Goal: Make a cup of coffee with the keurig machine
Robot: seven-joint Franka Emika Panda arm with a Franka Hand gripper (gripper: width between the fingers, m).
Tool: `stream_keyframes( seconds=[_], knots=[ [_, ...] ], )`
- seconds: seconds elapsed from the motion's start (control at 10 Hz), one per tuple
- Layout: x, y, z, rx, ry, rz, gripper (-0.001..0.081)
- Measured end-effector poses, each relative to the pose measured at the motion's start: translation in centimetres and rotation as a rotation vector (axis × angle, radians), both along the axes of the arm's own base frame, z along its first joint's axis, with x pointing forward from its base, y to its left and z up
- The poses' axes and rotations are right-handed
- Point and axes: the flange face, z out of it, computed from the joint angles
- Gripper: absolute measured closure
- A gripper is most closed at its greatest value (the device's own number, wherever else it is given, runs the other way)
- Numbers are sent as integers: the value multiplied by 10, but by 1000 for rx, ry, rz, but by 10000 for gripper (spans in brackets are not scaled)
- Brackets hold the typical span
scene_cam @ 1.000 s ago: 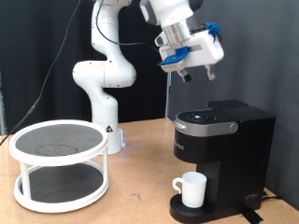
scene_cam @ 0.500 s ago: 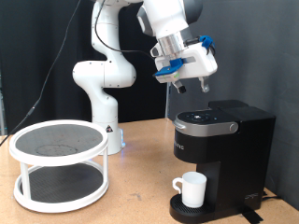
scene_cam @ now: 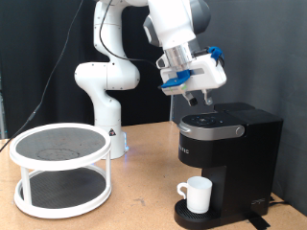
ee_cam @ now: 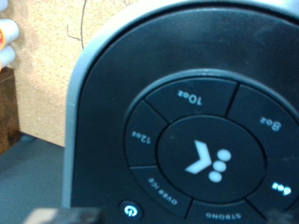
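The black keurig machine [scene_cam: 235,149] stands at the exterior view's right with its lid down. A white cup [scene_cam: 199,194] sits on its round drip base, under the spout. My gripper [scene_cam: 199,99] hangs just above the lid's round control panel, fingers pointing down and a small gap above the surface. Nothing shows between the fingers. The wrist view is filled by the keurig machine's [ee_cam: 103,121] top panel, with ring buttons marked 8oz, 10oz, 12oz, strong and over ice around a centre button [ee_cam: 207,159].
A white round two-tier tray stand [scene_cam: 59,169] sits at the exterior view's left on the wooden table [scene_cam: 144,206]. The arm's white base [scene_cam: 104,91] rises behind, between the stand and the machine.
The gripper has come down and shifted slightly towards the exterior view's left, closing in on the machine's lid. The cup and machine have not moved.
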Motion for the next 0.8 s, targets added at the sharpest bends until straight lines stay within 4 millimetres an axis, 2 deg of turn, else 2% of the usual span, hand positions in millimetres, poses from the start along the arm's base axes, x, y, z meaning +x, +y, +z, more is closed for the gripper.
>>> stream_keyframes(
  seconds=[0.1, 0.2, 0.3, 0.6, 0.8],
  knots=[
    [2, 3, -6, -4, 15, 15, 596],
    [3, 8, -13, -6, 34, 35, 596],
    [3, 15, -17, -5, 54, 59, 759],
    [-1, 28, -23, -4, 81, 105, 792],
    [-2, 31, -24, -4, 82, 108, 805]
  ],
)
